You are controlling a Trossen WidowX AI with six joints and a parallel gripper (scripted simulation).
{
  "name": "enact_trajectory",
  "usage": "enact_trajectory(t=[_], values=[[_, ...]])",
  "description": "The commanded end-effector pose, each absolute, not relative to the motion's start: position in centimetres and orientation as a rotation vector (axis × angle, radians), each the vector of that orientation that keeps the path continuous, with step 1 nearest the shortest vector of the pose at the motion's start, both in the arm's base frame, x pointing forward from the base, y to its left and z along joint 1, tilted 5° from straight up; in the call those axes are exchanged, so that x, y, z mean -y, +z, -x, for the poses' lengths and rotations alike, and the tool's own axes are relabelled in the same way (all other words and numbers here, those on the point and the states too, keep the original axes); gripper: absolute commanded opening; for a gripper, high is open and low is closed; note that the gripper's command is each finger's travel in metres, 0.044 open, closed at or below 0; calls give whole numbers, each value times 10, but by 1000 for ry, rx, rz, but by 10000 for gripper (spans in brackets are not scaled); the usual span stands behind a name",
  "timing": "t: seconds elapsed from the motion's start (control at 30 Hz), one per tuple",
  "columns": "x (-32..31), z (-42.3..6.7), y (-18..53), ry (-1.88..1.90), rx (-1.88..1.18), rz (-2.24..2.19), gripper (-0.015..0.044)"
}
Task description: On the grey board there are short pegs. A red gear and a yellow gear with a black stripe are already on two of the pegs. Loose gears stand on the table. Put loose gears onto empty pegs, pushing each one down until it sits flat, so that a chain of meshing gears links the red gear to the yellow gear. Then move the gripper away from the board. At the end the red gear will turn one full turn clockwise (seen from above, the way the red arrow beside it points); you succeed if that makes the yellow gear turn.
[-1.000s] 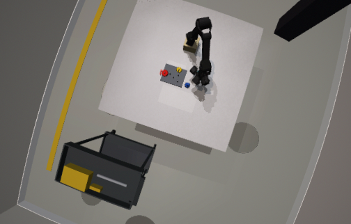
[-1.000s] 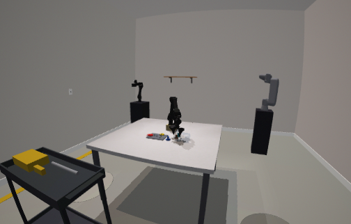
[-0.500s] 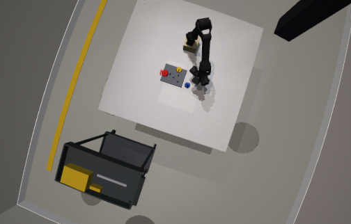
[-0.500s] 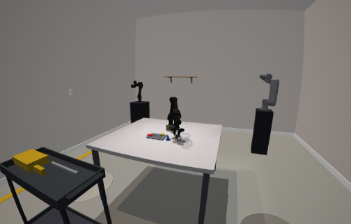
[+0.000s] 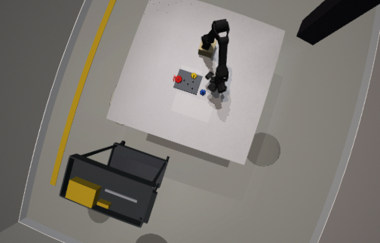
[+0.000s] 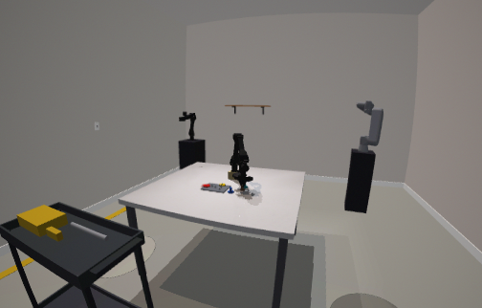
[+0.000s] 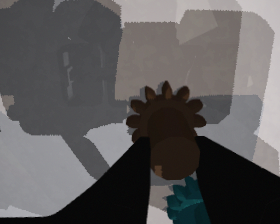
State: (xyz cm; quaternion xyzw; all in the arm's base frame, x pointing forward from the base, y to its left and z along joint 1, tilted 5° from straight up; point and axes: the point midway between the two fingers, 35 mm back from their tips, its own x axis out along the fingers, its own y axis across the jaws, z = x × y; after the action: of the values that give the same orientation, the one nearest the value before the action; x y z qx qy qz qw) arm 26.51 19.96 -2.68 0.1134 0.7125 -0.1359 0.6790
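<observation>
The grey board (image 5: 181, 86) (image 6: 212, 188) bears the red gear (image 5: 178, 79) (image 6: 206, 186), the yellow gear (image 5: 192, 75) (image 6: 223, 185) and several bare pegs. A blue gear (image 5: 203, 92) (image 6: 230, 190) stands on the table just off the board's corner. My gripper (image 7: 171, 145) (image 5: 216, 89) points down beside the board, past the blue gear. It is shut on the knob of a brown gear (image 7: 166, 102), whose teeth show beyond the fingertips. A teal gear (image 7: 181, 202) stands close by, partly hidden by one finger. Whether the brown gear touches the table is unclear.
The white table (image 5: 148, 102) (image 6: 173, 198) carries the board and the arm. A tan block (image 5: 205, 53) is at the arm's base. A dark cart (image 5: 125, 177) (image 6: 103, 255) with a yellow box (image 5: 81, 192) (image 6: 41, 219) stands off the table.
</observation>
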Motion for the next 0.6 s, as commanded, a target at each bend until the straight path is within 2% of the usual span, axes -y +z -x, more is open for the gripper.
enact_trajectory(t=[0.0,0.57], values=[[-199,-266,-26,-309,-1597,-255,0],[-204,-275,20,-305,-1595,-254,0]])
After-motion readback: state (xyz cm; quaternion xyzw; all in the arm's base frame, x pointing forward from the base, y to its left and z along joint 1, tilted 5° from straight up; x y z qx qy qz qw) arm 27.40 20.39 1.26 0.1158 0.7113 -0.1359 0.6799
